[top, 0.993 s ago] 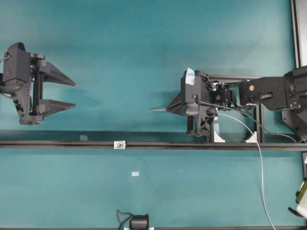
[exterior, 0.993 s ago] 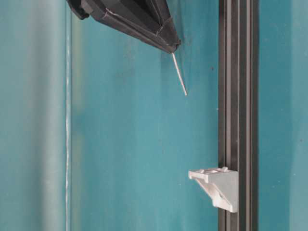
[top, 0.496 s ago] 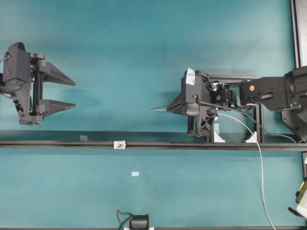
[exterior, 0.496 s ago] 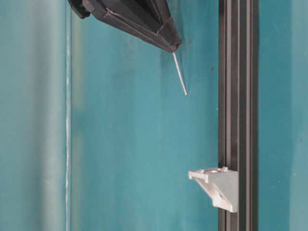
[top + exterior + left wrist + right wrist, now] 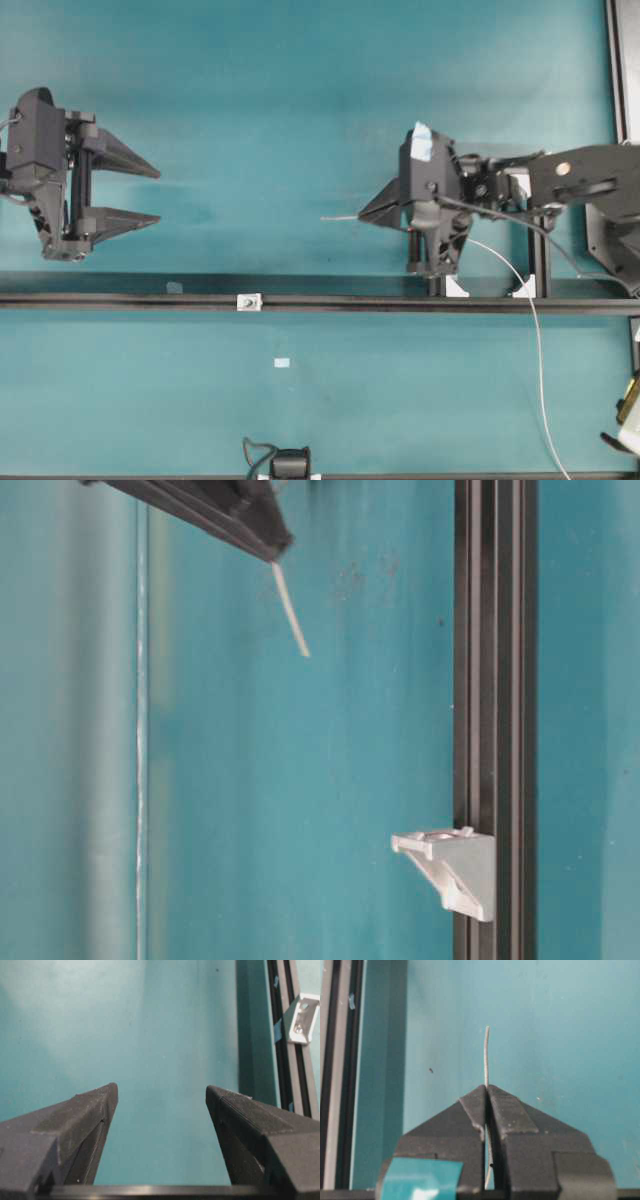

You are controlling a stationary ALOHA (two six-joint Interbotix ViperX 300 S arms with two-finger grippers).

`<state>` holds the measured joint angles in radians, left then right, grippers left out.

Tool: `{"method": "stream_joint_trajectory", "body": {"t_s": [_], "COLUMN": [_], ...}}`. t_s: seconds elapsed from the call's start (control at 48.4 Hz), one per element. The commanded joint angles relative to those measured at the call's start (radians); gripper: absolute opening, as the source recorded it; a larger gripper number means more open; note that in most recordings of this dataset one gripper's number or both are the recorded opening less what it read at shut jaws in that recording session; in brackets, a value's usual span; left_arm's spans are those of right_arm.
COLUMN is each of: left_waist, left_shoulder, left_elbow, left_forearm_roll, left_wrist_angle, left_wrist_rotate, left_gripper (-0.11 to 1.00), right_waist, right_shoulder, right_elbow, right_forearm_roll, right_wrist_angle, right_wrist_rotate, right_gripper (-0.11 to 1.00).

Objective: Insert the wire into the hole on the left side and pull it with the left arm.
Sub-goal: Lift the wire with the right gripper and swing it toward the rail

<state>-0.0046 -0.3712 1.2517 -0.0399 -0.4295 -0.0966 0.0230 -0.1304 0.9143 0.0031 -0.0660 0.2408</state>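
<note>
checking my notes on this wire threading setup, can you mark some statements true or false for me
1. The right gripper is shut on the wire. True.
2. The left gripper holds the wire. False: it is open and holds nothing.
3. The wire's tip sticks out past the right fingertips. True.
4. The wire already passes through the hole. False: its tip hangs clear of the white block on the black rail.
5. Teal tape marks the left gripper. False: it marks the right one.
</note>
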Motion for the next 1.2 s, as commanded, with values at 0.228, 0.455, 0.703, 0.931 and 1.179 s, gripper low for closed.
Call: {"method": "stream_joint_trajectory", "body": {"t_s": [0.228, 0.455, 0.703, 0.931, 1.179], "left_waist": [0.005, 0.006, 0.006, -0.002, -0.071], "left_shoulder": [-0.018, -0.037, -0.061, -0.005, 0.094], "left_elbow": [-0.041, -0.064, -0.072, -0.084, -0.072], "left_forearm_roll": [-0.002, -0.002, -0.002, -0.008, -0.012], "left_wrist_angle": [0.003, 0.041, 0.054, 0.029, -0.135], "left_wrist_rotate": [0.000, 0.000, -0.002, -0.005, -0.011], "left_gripper": [0.94, 0.94, 0.94, 0.93, 0.93], "right_waist": [-0.023, -0.023, -0.021, -0.011, 0.075], "right_shoulder": [-0.164, -0.239, -0.262, -0.265, -0.261], "right_elbow": [-0.008, 0.003, 0.051, 0.137, 0.219], "right_forearm_roll": [-0.020, -0.029, -0.025, 0.052, 0.135], "right_wrist_angle": [0.103, 0.140, 0.084, -0.094, -0.325], "right_wrist_rotate": [-0.003, -0.002, 0.006, 0.008, 0.005], "right_gripper": [0.02, 0.02, 0.02, 0.02, 0.02]}}
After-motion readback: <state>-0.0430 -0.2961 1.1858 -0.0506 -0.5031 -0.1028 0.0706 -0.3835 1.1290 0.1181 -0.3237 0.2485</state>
